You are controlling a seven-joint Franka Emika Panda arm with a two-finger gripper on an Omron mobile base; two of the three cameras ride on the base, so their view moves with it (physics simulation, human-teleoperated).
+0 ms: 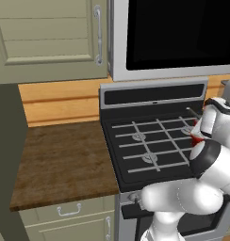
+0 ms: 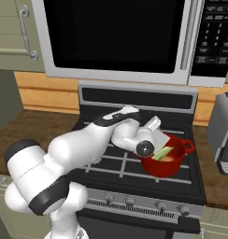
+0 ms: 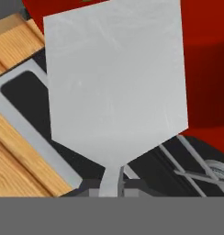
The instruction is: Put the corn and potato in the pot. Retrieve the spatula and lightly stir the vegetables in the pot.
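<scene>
1. My pincer (image 3: 112,186) is closed narrow on the neck of the spatula (image 3: 114,82), so the pale blade sticks out ahead of my hand, ready to be used as a paddle.
2. The pot (image 2: 168,161) sits on the right front burner of the stove (image 2: 111,163). The corn (image 2: 163,152) leans inside against the wall with the potato (image 2: 168,158) just beside it, so I judge that loading is done and stirring is what remains.
3. The blade hangs at the pot's far left rim, tilted toward the opening.
4. The rim is my edge to mind: the blade is broad beside the vegetables, so I would dip it gently.
5. Open grate lies to the left; the coffee machine stands on the counter to the right, well apart.
</scene>
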